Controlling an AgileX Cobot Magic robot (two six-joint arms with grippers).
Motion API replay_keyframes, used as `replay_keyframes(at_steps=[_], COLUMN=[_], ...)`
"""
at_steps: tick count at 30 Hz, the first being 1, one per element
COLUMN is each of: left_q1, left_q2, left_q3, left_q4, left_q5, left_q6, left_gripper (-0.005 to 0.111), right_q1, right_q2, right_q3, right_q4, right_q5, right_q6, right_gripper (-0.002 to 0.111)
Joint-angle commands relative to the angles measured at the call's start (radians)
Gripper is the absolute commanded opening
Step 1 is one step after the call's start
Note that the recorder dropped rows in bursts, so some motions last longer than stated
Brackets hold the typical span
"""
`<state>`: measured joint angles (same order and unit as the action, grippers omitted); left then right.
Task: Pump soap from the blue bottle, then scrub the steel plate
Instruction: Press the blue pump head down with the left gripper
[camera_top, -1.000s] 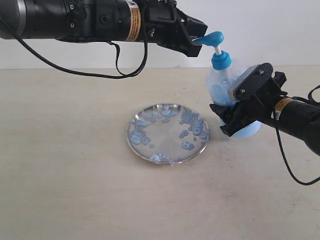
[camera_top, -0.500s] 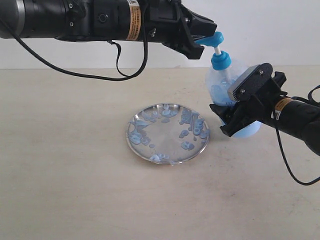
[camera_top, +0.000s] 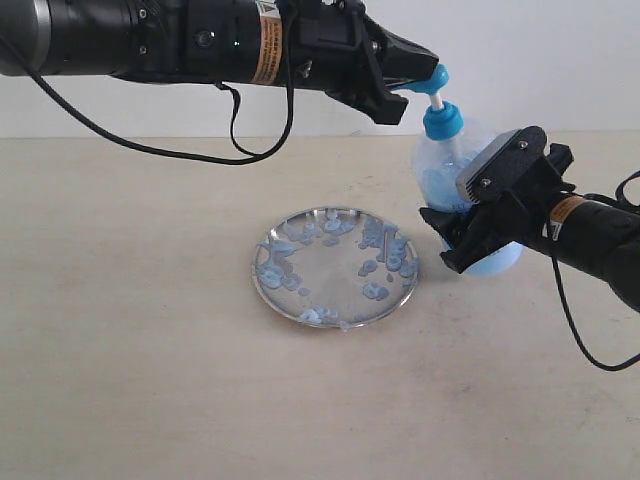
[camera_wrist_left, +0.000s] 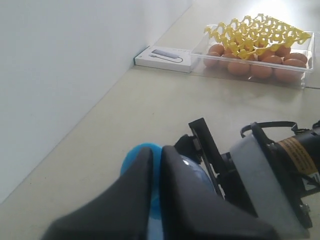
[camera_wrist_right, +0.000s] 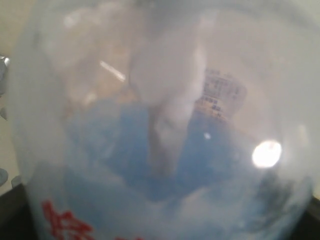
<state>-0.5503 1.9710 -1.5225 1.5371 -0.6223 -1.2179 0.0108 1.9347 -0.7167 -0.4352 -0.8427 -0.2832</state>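
The blue bottle (camera_top: 447, 165), its top tilted left, is to the right of the steel plate (camera_top: 335, 265). My right gripper (camera_top: 468, 238) is shut on the bottle's lower body. In the right wrist view the bottle (camera_wrist_right: 165, 75) fills the frame, with the soap (camera_wrist_right: 145, 165) as a pale blue mass inside. My left gripper (camera_top: 425, 72) is shut, and its joined fingers rest on top of the bright blue pump head (camera_top: 439, 78). In the left wrist view the pump head (camera_wrist_left: 135, 155) shows just under the left gripper (camera_wrist_left: 156, 154). Blue soap blobs (camera_top: 385, 250) speckle the plate.
The left wrist view shows a clear box of brown eggs (camera_wrist_left: 255, 52) under a yellow tray and a flat white box (camera_wrist_left: 162, 57), both by the wall. A black cable (camera_top: 240, 120) hangs from the left arm.
My left gripper has moved right and now covers the pump head's spout. The right gripper, the bottle and the plate have stayed put.
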Motion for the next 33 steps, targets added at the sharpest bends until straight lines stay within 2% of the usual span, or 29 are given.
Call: replay_keyframes(at_steps=[1,9,12,15,19,26,33], left_q1=[-0.001,-0.001,-0.001,-0.001,-0.001,-0.001,-0.001], left_q2=[0.023,0.02,0.001,-0.011,-0.005,-0.005,-0.005], left_q3=[-0.001,-0.001,-0.001,-0.001,-0.001,-0.001,-0.001], left_q4=[0.052,0.013,-0.034,-0.036,-0.039,-0.135,-0.144], left_q5=[-0.02,-0.035,-0.012,0.051,0.066,0.066,0.041], left_q6=[-0.037,0.005,0.071,0.073,0.114,0.204,0.206], left_gripper=[0.004,0.004,0.004,0.004,0.004,0.004,0.004], right_q1=[-0.002,-0.002,-0.002,-0.002,-0.002,-0.002,-0.002], right_q2=[0.018,0.018,0.018,0.018,0.018,0.018,0.018], right_q3=[0.016,0.016,0.016,0.016,0.016,0.016,0.016], right_q4=[-0.008,-0.008,-0.008,-0.008,-0.008,-0.008,-0.014], right_q5=[0.065,0.063,0.063,0.063,0.063,0.063,0.063], right_q6=[-0.004,-0.005,-0.003,0.003,0.013,0.015,0.019], right_gripper=[0.0,0.0,0.0,0.0,0.0,0.0,0.0])
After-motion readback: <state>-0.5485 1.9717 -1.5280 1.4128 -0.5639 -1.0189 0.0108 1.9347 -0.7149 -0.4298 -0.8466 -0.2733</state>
